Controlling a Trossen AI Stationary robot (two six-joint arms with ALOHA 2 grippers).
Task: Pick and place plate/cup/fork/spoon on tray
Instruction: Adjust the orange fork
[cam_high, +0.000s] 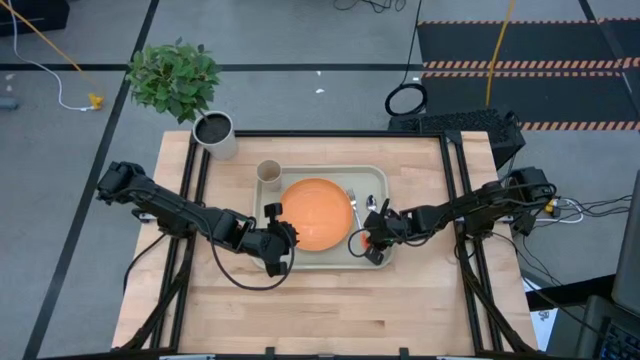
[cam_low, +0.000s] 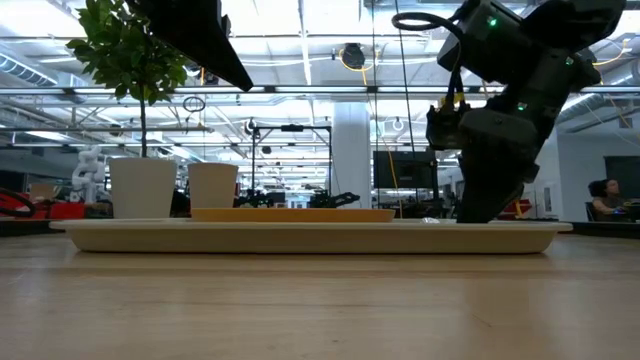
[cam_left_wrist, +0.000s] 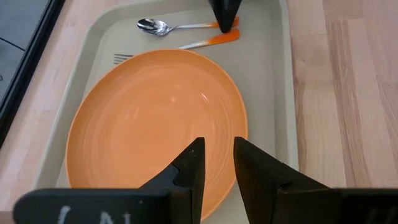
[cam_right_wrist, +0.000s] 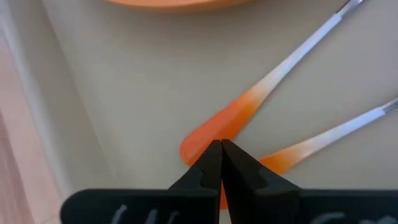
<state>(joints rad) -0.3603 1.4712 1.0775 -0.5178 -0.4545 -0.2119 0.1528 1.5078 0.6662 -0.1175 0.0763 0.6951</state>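
Note:
The orange plate (cam_high: 316, 213) lies flat in the middle of the pale tray (cam_high: 320, 260). The beige cup (cam_high: 269, 172) stands upright in the tray's far left corner. The fork (cam_left_wrist: 208, 42) and the spoon (cam_left_wrist: 155, 26) lie side by side on the tray floor to the right of the plate, the fork nearer the plate. My left gripper (cam_left_wrist: 217, 165) hangs above the plate's left rim, open by a narrow gap and empty. My right gripper (cam_right_wrist: 221, 148) is shut, pointing down at the near ends of the two orange handles. My right gripper's shut fingertips (cam_right_wrist: 211, 155) come from above, pointing down, at the near end of the fork's handle (cam_right_wrist: 214, 130), beside the spoon's handle (cam_right_wrist: 292, 155). Both utensils lie flat on the tray. I cannot tell whether the tips touch either handle.
A grey-white pot (cam_high: 215, 132) with a leafy plant stands at the table's far left corner, beyond the tray. Bare wooden table (cam_high: 330, 310) lies between the tray and the near edge, and on both sides of the tray.

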